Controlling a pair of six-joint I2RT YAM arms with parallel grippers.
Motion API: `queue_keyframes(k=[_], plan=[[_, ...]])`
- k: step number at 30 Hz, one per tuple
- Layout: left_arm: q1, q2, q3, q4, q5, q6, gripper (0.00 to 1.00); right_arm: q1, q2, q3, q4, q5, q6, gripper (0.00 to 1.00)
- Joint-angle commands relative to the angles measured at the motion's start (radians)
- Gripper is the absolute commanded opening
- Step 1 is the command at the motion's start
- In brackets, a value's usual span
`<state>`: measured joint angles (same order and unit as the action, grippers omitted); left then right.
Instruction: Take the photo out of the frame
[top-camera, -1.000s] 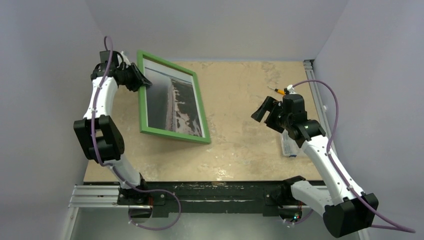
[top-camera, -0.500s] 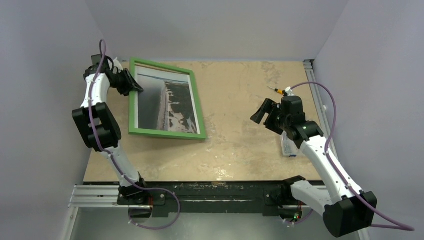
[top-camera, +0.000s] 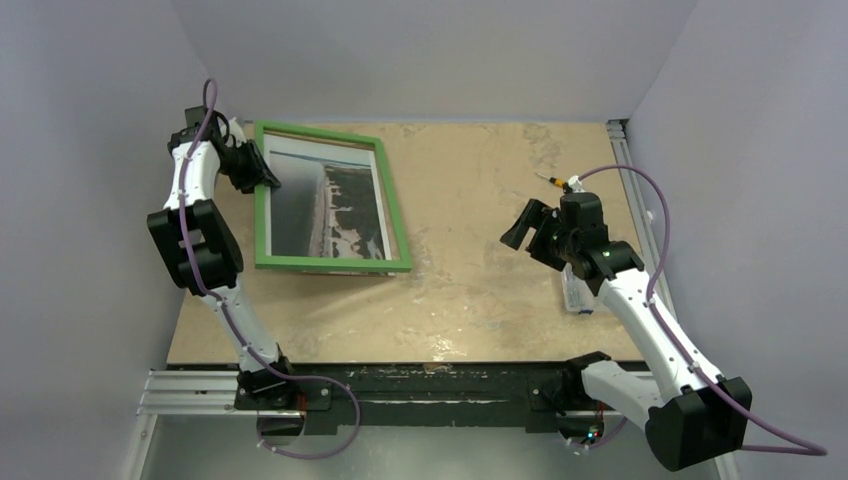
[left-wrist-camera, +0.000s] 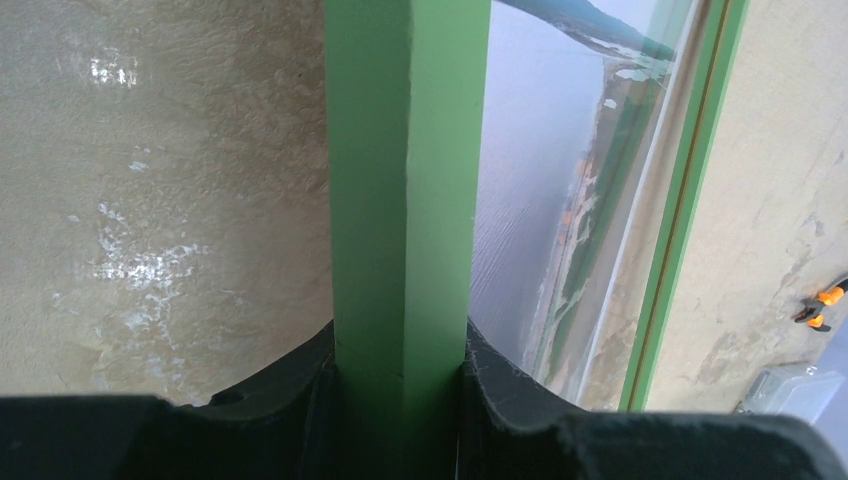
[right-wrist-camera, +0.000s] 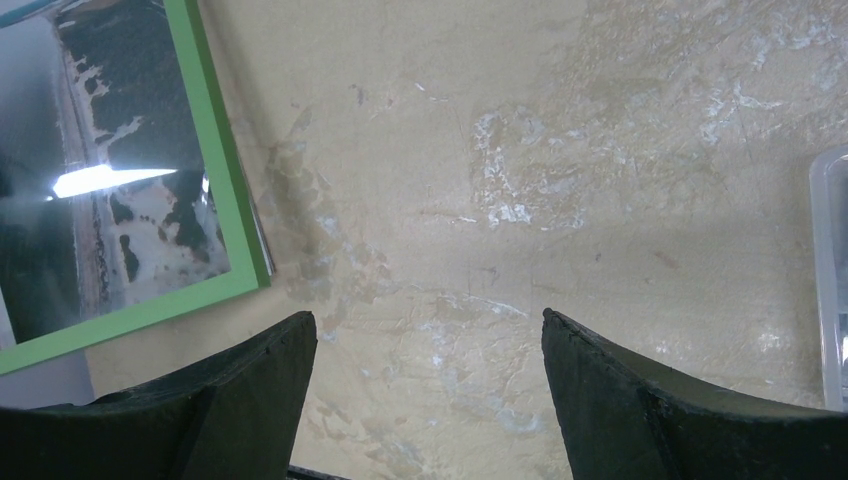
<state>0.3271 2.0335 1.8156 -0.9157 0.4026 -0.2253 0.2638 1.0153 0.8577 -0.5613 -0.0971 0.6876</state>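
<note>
The frame (top-camera: 397, 222) is tilted up off the tabletop (top-camera: 480, 170) with the photo (top-camera: 330, 205) beneath it, face up, long sides running near to far; the left hand (top-camera: 265, 180) pinches the frame's left rail, while the right hand (top-camera: 528, 228), spread wide, hovers well off the frame's right side

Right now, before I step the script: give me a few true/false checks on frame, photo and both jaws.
1. The left jaws are clamped on a green rail of the frame. True.
2. The photo is out of the frame. True: it lies beneath the frame.
3. The right jaws are open and empty. True.
4. The right jaws hang over the frame. False: they are over bare table, to the right of the frame.
5. A clear plastic box lies by the table's right side. True.
</note>
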Motion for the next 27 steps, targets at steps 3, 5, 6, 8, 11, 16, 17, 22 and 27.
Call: queue_keyframes(k=[3,5,6,8,11,16,17,22,27], plan=[[0.013,-0.013,0.020,-0.087,-0.194,-0.004,0.21,0.008,-0.005,-0.005,0.020,0.005,-0.018,0.82],[0.014,-0.019,0.019,-0.086,-0.216,-0.002,0.25,0.008,-0.005,-0.008,0.021,0.002,-0.017,0.82],[0.013,-0.019,0.019,-0.087,-0.224,-0.001,0.27,0.008,-0.003,-0.010,0.021,0.000,-0.017,0.82],[0.013,-0.022,0.017,-0.086,-0.231,0.002,0.29,0.008,-0.004,-0.013,0.022,0.000,-0.017,0.82],[0.013,-0.028,0.009,-0.083,-0.248,0.003,0.34,0.009,-0.004,-0.017,0.021,0.002,-0.020,0.82],[0.013,-0.040,-0.004,-0.070,-0.278,-0.005,0.41,0.009,-0.005,-0.022,0.021,0.000,-0.020,0.82],[0.012,-0.040,-0.004,-0.070,-0.284,-0.008,0.42,0.009,-0.005,-0.024,0.022,0.000,-0.019,0.82],[0.008,-0.050,-0.009,-0.065,-0.321,-0.010,0.48,0.008,-0.004,-0.037,0.032,-0.002,-0.020,0.82],[0.005,-0.040,-0.025,-0.060,-0.365,-0.023,0.50,0.011,0.001,-0.051,0.048,-0.015,-0.023,0.82]])
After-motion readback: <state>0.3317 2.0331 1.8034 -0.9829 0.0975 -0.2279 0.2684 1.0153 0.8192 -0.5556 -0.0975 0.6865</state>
